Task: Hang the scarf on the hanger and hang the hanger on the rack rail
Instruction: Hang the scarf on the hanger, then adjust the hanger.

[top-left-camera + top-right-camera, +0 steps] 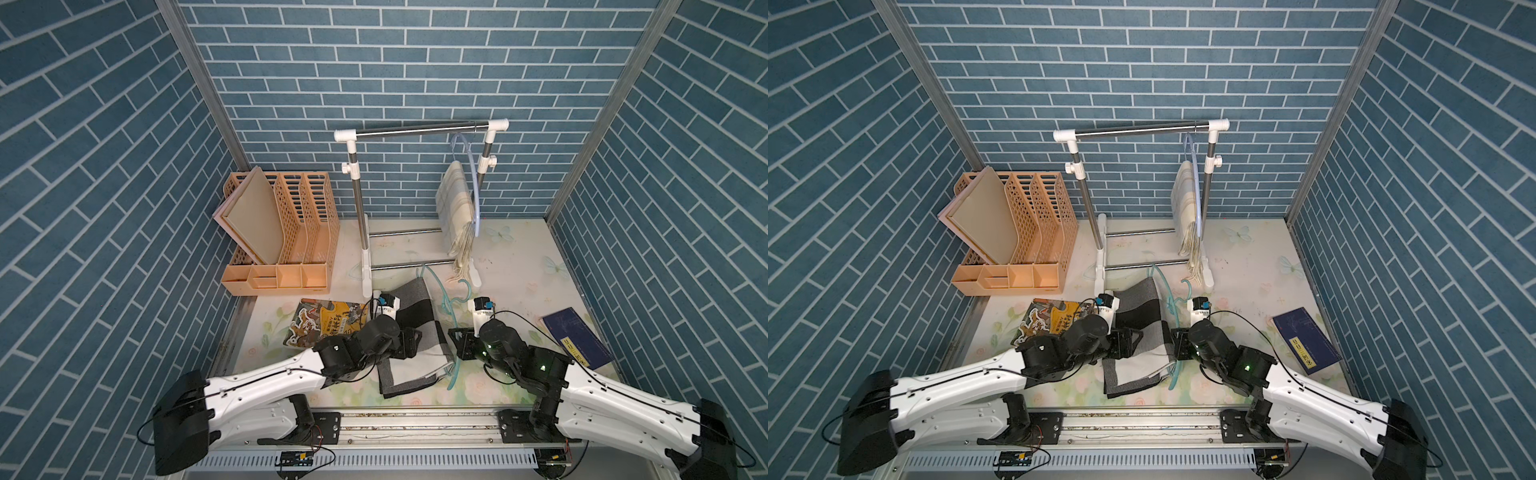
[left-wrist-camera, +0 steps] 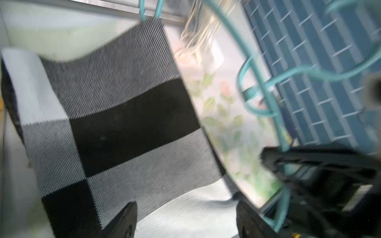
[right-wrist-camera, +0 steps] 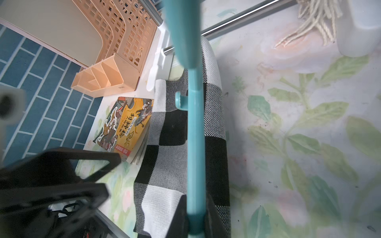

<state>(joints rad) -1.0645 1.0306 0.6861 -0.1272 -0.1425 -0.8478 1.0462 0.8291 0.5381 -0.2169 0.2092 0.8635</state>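
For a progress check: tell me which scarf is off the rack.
The black-and-grey checked scarf, lying on the table; the cream scarf hangs on the rack.

The scarf (image 1: 415,305) is a knit of black, grey and white checks, folded into a long strip down the middle of the table (image 1: 519,270), its near end doubled in layers. The teal hanger (image 3: 194,144) is a thin plastic one, running lengthwise along the scarf's right edge and partly over it, hook pointing away.

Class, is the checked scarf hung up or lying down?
Lying down: the checked scarf rests on the table, well below the rail.
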